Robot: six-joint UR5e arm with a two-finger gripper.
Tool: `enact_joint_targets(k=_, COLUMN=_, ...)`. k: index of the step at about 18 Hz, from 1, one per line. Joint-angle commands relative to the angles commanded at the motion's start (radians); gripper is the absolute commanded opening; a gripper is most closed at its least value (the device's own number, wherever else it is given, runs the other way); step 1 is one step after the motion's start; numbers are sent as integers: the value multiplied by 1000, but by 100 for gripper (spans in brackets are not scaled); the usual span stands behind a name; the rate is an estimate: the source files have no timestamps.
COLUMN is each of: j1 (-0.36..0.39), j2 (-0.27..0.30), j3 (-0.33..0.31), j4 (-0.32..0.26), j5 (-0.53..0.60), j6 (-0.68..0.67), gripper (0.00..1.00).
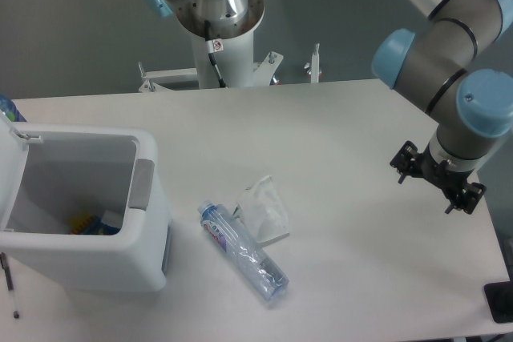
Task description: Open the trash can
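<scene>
The trash can (100, 263) is a boxy white bin at the table's left front. It stands open: its lid (10, 130) is swung up at the far left edge and the inside shows, with small blue and yellow items (86, 223) at the bottom. A grey latch (143, 184) sits on its right rim. My gripper (437, 180) hangs over the table's right side, far from the bin. It is open, with nothing between its black fingers.
A clear plastic bottle (243, 251) lies on the table in front of the middle, beside a crumpled clear plastic bag (263, 209). The arm's base column (220, 18) stands behind the table. A black object (500, 302) sits at the lower right corner.
</scene>
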Motion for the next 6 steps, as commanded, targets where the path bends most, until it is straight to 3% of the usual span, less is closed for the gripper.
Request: enact_joint_targets(k=6, j1=3, j2=0, j3=-6, j4=3, j5=0, j6=6, gripper=100)
